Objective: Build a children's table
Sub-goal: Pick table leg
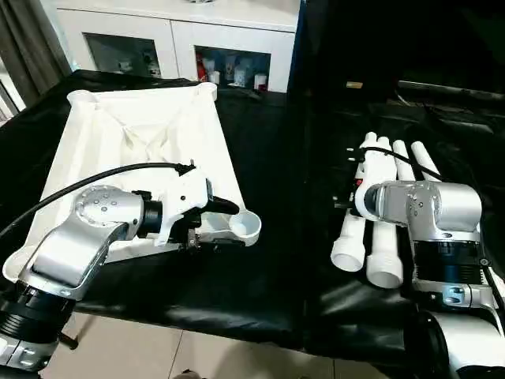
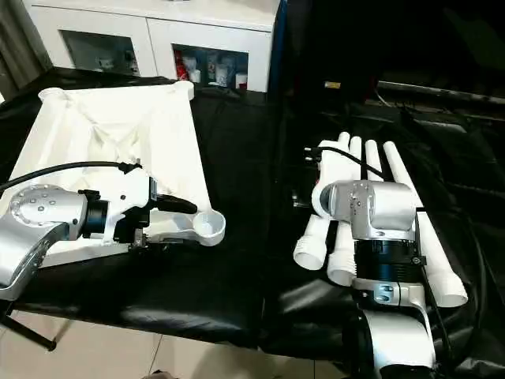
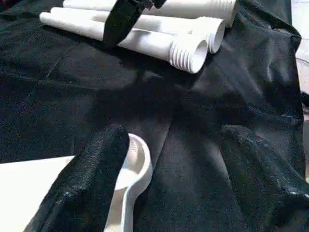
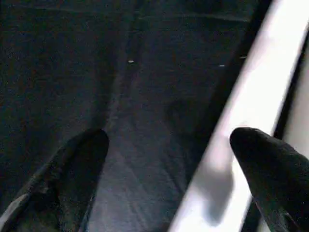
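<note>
Silver forearms (image 1: 79,245) partly cover the table top (image 1: 142,126); left hand (image 3: 174,164) gapes beside its corner socket (image 1: 241,227); right hand (image 4: 169,164) gapes beside legs (image 1: 379,237).

A black-covered table (image 1: 268,292) carries the upturned white tabletop (image 1: 142,134) and, well apart, four legs (image 1: 387,205).

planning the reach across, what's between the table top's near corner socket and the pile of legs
Only bare black cloth lies between the corner socket and the legs; the left wrist view shows that stretch too, beyond the left gripper.
</note>
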